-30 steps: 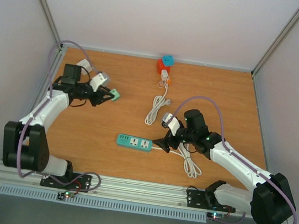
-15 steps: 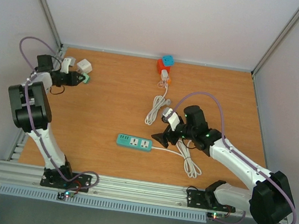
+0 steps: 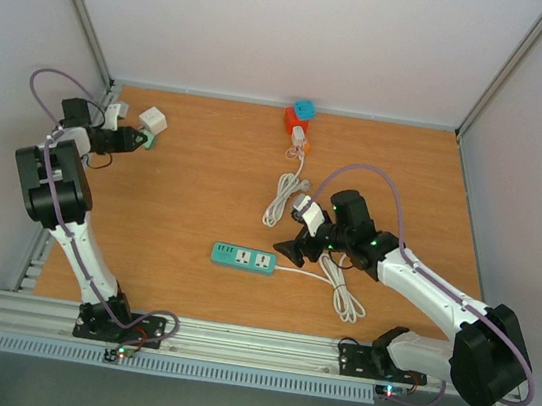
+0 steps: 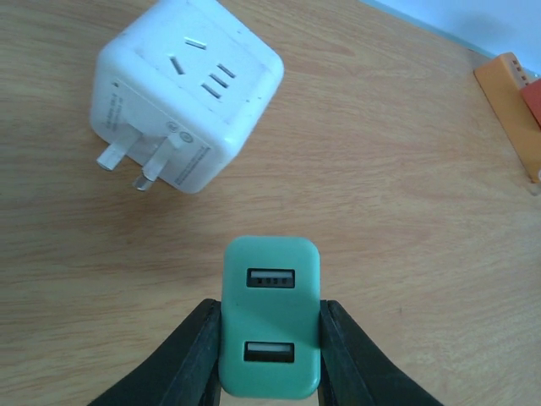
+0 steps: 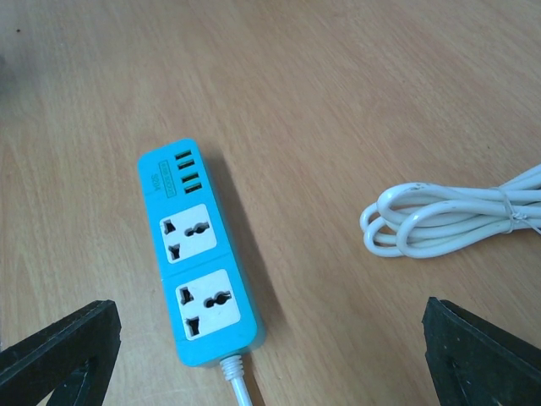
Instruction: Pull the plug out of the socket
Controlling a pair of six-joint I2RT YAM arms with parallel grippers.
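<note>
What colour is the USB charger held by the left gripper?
The USB charger is mint green; clearest in the left wrist view.

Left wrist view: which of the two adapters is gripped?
The green two-port USB charger, clamped in the left gripper. The white cube adapter lies free on the table beyond it, prongs exposed.

On the brown wooden table (image 3: pixel 202 193), the teal plastic power strip (image 3: pixel 243 257) lies front of centre, its cord end just beside the wide-spread right gripper (image 3: pixel 292 250), its bundled white cord (image 3: pixel 342 296) further right. In the far left corner, the white cube adapter (image 4: pixel 186 93) lies just behind the green two-port USB charger (image 4: pixel 270 326), clamped in the left gripper (image 3: pixel 136 141). The red-and-blue cube socket (image 3: pixel 300 116) sits at the far edge, the coiled white cable (image 3: pixel 282 200) before it.
</note>
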